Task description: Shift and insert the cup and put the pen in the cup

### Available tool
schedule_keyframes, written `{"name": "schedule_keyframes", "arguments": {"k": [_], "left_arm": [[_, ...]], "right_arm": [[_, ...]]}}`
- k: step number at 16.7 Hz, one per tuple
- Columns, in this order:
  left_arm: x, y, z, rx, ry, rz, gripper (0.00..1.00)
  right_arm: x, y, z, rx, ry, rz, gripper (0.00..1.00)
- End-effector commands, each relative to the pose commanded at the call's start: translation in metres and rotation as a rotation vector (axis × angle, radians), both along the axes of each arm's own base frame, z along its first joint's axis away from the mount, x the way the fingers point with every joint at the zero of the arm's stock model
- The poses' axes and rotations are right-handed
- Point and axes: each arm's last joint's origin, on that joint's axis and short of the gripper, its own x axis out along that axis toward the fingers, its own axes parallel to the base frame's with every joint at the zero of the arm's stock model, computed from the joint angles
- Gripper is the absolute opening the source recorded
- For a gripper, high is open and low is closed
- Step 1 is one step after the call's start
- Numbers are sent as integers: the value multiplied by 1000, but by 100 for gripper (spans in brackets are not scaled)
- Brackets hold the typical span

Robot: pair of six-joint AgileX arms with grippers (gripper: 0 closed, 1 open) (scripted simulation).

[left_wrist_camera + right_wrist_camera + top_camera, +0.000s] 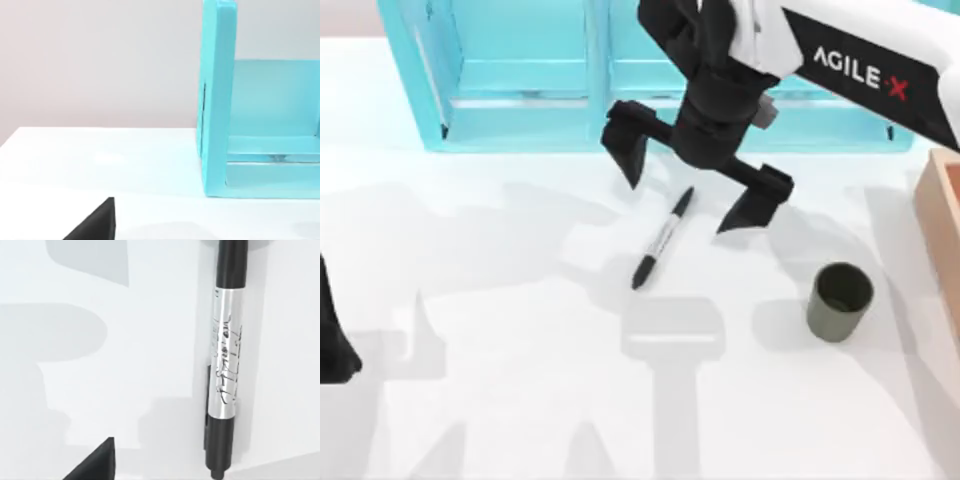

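Top view: right claw (692, 190) hangs spread wide above the marker pen (662, 238), which lies flat mid-counter (520, 330). Olive-grey cup (840, 301) stands upright at the pen's four o'clock, well apart. Left arm sits parked at nine o'clock.

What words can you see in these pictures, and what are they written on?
"AGILE·X" in white and red letters on the black part of the right arm, above the table in the top view.
The pen lies on the table below the right hand; the dark writing on its silver middle section is a scribble that cannot be read.
The cup carries no text.
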Motion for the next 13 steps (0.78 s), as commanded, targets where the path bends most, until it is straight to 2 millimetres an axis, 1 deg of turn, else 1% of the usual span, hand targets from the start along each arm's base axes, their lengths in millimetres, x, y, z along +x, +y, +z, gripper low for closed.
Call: {"name": "schedule_keyframes", "arguments": {"k": [1,3,10,11,13], "left_arm": [[0,0,0,0,0,0,100],[0,0,0,0,0,0,100],[0,0,0,0,0,0,100],[0,0,0,0,0,0,100],[0,0,0,0,0,0,100]], "right_arm": [[0,0,-1,1,0,1,100],[2,4,-12,3,-2,3,100],[8,20,-88,4,-3,4,100],[8,21,-95,4,-3,4,100],[8,21,-98,4,-2,4,100]]}}
